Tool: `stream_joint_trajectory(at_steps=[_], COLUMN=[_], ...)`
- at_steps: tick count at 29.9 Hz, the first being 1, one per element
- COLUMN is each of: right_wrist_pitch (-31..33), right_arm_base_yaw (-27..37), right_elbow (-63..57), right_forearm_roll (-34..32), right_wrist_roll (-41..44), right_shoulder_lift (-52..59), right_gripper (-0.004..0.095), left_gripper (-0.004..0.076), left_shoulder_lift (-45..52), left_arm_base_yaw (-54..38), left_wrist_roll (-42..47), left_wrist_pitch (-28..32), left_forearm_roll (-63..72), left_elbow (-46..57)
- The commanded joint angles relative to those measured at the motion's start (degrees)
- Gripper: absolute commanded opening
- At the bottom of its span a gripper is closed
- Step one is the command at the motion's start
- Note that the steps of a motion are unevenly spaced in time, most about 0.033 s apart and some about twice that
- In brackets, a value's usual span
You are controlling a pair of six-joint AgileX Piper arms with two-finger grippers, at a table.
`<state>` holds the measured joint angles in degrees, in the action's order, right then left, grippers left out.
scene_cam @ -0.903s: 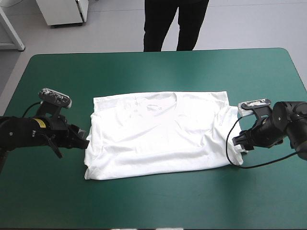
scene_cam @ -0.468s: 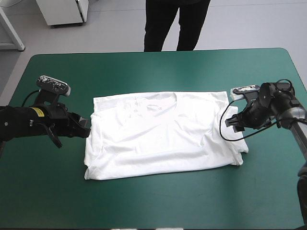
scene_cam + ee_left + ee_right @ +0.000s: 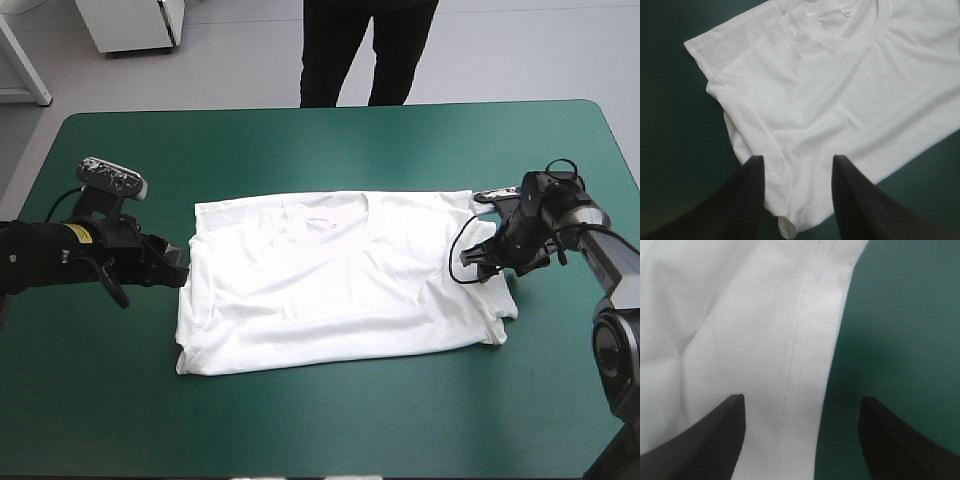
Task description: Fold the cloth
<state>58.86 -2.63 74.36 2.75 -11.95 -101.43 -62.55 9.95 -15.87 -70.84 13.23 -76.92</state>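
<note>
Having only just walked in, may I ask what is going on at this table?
A white T-shirt lies flat on the teal-green table, to be folded. The robot's left gripper is open at the shirt's left edge, high above the cloth. The right gripper, also open, sits low over the hem at the right edge. Neither has a hold on the cloth yet.

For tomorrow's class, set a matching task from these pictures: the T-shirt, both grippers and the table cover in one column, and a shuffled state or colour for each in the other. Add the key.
Column one
1. T-shirt
2. left gripper
3. right gripper
4. table cover

Column two
A. teal-green
B. open, over a stitched hem at the shirt's right edge
C. white, lying flat on the table
D. open, at the shirt's left edge

Pairs: 1-C, 2-D, 3-B, 4-A
</note>
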Motion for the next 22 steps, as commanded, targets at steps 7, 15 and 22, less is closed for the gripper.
stream_joint_trajectory(at_steps=[7,15,22], right_wrist_pitch=[-0.67,-0.46,0.2], right_arm_base_yaw=[0.48,0.48,0.48], right_elbow=[1.66,1.66,1.8], right_forearm_roll=[1.28,6.55,7.78], right_wrist_roll=[-0.26,-1.82,-1.87], right_shoulder_lift=[-0.37,-1.85,-0.54], right_gripper=[0.0457,0.0041,-0.0009], left_gripper=[0.0318,0.0318,0.0318], left_shoulder_lift=[0.83,1.08,1.08], left_arm_base_yaw=[0.15,0.15,0.15], left_wrist_roll=[0.15,0.15,0.15], left_wrist_pitch=[0.28,0.0,-0.72], left_forearm_roll=[1.31,1.31,1.71], left_elbow=[-1.82,-1.82,-1.82])
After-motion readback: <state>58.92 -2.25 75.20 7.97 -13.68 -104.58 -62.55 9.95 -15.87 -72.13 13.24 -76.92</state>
